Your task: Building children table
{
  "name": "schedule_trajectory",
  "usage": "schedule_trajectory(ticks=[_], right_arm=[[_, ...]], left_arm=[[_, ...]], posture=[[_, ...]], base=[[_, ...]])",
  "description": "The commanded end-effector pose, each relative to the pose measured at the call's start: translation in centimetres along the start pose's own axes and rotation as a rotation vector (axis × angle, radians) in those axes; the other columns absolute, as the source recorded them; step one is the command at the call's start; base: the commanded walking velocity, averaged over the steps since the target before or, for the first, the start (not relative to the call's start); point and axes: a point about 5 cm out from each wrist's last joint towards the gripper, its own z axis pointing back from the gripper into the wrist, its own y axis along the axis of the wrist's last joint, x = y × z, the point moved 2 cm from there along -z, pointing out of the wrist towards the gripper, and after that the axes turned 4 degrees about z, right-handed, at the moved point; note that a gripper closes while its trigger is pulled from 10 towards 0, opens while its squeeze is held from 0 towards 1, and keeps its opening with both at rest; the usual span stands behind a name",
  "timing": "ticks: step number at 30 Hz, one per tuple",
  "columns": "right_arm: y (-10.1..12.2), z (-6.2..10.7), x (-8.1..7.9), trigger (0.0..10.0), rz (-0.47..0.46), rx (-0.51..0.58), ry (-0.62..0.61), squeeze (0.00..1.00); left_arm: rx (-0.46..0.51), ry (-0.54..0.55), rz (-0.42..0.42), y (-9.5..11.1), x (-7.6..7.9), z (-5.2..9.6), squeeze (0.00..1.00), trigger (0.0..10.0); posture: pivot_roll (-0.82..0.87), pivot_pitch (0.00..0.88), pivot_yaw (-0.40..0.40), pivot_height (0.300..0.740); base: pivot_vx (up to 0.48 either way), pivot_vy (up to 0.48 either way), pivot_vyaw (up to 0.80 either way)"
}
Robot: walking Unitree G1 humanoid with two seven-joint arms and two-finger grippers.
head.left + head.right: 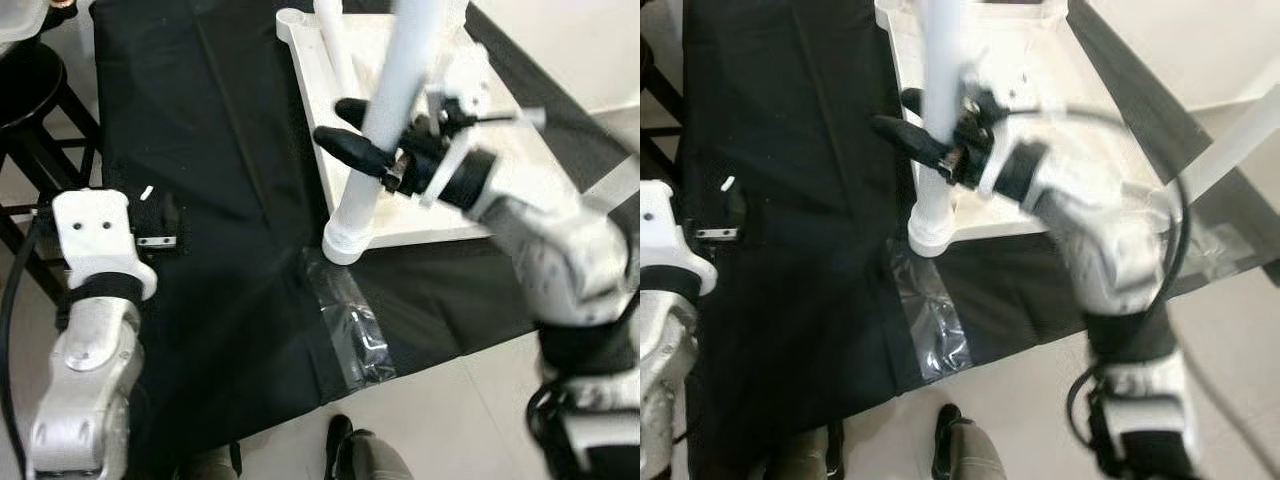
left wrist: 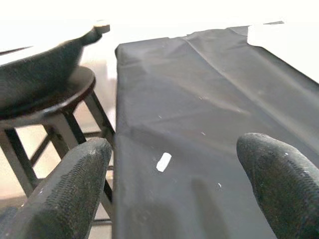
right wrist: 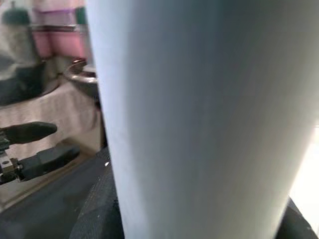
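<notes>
Black cloth (image 1: 230,200) is covering the work surface and spreading across most of the head views, with pale floor (image 1: 480,420) showing beyond its near edge. On the cloth, a white tabletop (image 1: 400,215) is lying upside down, its raised rim facing up. A white leg (image 1: 385,130) is standing at the tabletop's near corner, leaning slightly, its wider collar resting on the corner. The right gripper (image 1: 365,135) is reaching in from the right and clasping this leg partway up, one black finger on each side; in the right wrist view the leg (image 3: 199,119) is crowding the lens. The left gripper (image 2: 174,184) is hovering over bare cloth well to the left of the tabletop, its fingers (image 2: 75,189) spread wide and holding nothing. A dark stool (image 2: 45,104) is standing beside the cloth's left edge. A clear plastic strip (image 1: 350,325), possibly tape or a bag, is lying on the cloth near the leg's foot. A small white fleck (image 2: 163,162) is sitting between the left fingers.
</notes>
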Motion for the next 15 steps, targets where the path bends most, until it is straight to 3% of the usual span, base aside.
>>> schedule_trajectory(ticks=[1, 4, 7, 10, 12, 13, 15], right_arm=[[-4.3, 0.2, -1.4, 10.0, -0.112, -0.145, -0.014, 0.00], [-4.4, 0.4, -1.5, 10.0, -0.133, -0.120, -0.099, 0.00], [-5.3, 0.5, -3.3, 10.0, -0.178, -0.153, -0.173, 0.00], [-5.7, 0.5, -3.9, 10.0, -0.191, -0.169, -0.245, 0.00], [-5.8, 0.5, -3.9, 10.0, -0.188, -0.176, -0.294, 0.00], [-6.2, 0.8, -3.6, 10.0, -0.184, -0.203, -0.419, 0.00], [-6.2, 0.8, -3.6, 10.0, -0.184, -0.203, -0.419, 0.00]], left_arm=[[-0.017, -0.011, -0.005, -0.4, 0.0, 0.1, 0.00, 10.0], [-0.018, -0.018, -0.006, -0.3, 0.1, 0.1, 0.00, 10.0], [-0.018, -0.029, -0.004, -0.2, 0.1, 0.0, 0.00, 10.0], [-0.013, -0.042, 0.000, 0.0, 0.1, -0.3, 0.00, 10.0], [-0.008, -0.050, 0.002, 0.1, 0.2, -0.4, 0.00, 10.0], [0.006, -0.074, 0.015, 0.5, 0.4, -0.9, 0.00, 10.0], [0.006, -0.074, 0.015, 0.5, 0.4, -0.9, 0.00, 10.0]], posture=[[0.02, 0.340, -0.071, 0.740], [0.02, 0.340, -0.071, 0.740], [0.03, 0.340, -0.062, 0.740], [0.03, 0.340, -0.060, 0.740], [0.03, 0.340, -0.060, 0.740], [0.04, 0.341, -0.056, 0.740], [0.04, 0.341, -0.056, 0.740]], base=[[0.000, 0.000, 0.00], [0.000, 0.000, 0.00], [0.000, 0.000, 0.00], [0.000, 0.000, 0.00], [0.000, 0.000, 0.00], [0.000, 0.000, 0.00], [0.000, 0.000, 0.00]])
